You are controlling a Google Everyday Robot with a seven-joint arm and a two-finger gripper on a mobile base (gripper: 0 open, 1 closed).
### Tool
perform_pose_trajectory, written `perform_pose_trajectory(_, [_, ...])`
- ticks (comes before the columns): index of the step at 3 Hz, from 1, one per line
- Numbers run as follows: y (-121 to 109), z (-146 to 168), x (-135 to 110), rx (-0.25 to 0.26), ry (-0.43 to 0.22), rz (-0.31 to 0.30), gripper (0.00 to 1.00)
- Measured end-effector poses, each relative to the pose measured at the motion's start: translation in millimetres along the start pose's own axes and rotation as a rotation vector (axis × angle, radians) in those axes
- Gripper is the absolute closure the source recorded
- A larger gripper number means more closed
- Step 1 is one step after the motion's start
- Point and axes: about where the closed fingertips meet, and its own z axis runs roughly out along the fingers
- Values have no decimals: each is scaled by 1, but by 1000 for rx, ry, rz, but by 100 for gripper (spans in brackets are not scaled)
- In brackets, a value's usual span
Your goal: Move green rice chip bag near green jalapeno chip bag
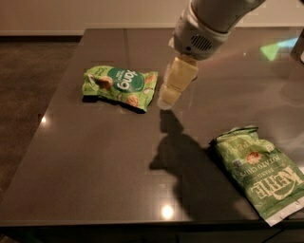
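- camera view: a dark, glossy table (95, 166) fills most of the picture, with brownish floor (28, 71) to its left and a pale wall (95, 14) along the top.
- the green rice chip bag (119, 85) lies flat on the left part of the table, toward the far side. it is bright green and crumpled, with a dark green oval logo in white letters and round tan chips pictured at both ends.
- the green jalapeno chip bag (259, 173) lies flat at the near right corner of the table. it is long and set at a slant, its white "kettle" lettering reads upside down from here, and its white bottom edge sits close to the table's front edge.
- the two bags are well apart, with bare tabletop between them.
- the robot arm (199, 33) comes in from the top right, ending in a white, rounded housing with a vent grille.
- the gripper (169, 97) is cream-coloured and hangs below that housing, pointing down and to the left. it hovers above the table just right of the green rice chip bag's right end and does not touch it.
- from this angle i cannot tell whether the gripper is open or closed; nothing is seen held in it.
- the arm's shadow (183, 156) falls on the table between the gripper and the green jalapeno chip bag.
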Motion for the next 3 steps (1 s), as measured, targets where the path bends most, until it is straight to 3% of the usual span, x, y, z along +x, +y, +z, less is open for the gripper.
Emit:
perform_pose_trajectory(2, [-38, 74, -40, 6, 34, 25, 0])
perform_pose_trajectory(3, [-56, 105, -47, 0, 73, 46, 0])
